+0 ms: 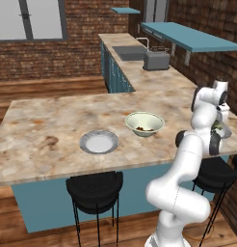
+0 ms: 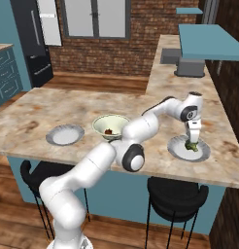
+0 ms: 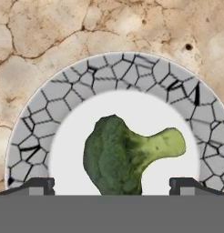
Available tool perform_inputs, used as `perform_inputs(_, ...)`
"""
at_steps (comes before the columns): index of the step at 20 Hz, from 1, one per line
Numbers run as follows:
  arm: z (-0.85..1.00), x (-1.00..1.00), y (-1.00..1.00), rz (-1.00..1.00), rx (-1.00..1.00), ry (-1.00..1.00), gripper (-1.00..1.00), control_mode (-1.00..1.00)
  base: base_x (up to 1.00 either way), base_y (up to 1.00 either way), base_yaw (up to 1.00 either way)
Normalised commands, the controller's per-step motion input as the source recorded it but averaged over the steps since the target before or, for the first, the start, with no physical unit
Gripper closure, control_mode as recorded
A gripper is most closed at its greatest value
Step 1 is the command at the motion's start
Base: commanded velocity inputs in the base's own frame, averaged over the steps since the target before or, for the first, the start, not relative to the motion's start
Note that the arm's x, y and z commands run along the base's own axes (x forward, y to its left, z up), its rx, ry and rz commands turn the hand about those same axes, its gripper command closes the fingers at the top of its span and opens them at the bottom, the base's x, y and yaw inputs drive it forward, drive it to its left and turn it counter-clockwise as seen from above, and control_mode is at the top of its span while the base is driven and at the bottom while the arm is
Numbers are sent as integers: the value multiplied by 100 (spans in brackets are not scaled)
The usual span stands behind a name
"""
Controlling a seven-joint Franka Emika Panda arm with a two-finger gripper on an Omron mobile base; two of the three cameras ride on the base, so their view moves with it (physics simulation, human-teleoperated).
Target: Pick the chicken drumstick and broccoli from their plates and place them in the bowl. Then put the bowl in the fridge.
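The broccoli [image 3: 123, 154], a dark green floret with a pale stem, lies in the middle of a grey-rimmed plate [image 3: 109, 73] at the counter's right end. My gripper [image 3: 113, 184] hangs straight down over it, open, one fingertip [image 3: 41, 184] on each side of the floret. From the right base view the gripper [image 2: 192, 139] hovers just above the broccoli [image 2: 191, 146] on its plate [image 2: 177, 148]. The reddish-brown chicken drumstick [image 2: 108, 131] lies inside the pale bowl [image 2: 111, 122]. The other plate [image 2: 65, 134] is bare. The dark fridge [image 2: 36, 44] stands at the far left.
A toaster [image 1: 156, 60] and a sink [image 1: 130, 52] sit on the back counter under a teal shelf [image 1: 188, 36]. Black stools [image 1: 95, 185] stand under the front edge of the marble counter [image 1: 53, 120]. My arm reaches across the counter's right side.
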Motion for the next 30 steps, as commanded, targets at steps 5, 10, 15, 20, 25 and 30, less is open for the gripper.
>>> perform_inputs(5, -19, 11, -20, 2, -9, 0, -100, -100, 0, 0, 0)
perform_inputs(10, -26, -4, -7, 0, -3, 0, -100, -100, 0, 0, 0)
perform_inputs(15, -25, 2, 0, 2, 0, 0, 100, -100, 0, 0, 0)
perform_inputs(20, -24, -1, 0, 4, 0, 1, 100, -100, 0, 0, 0)
perform_inputs(25, 9, -17, 8, 13, 12, 2, 100, -100, 0, 0, 0)
perform_inputs(30, 23, -31, 39, 13, 15, 1, 100, -100, 0, 0, 0)
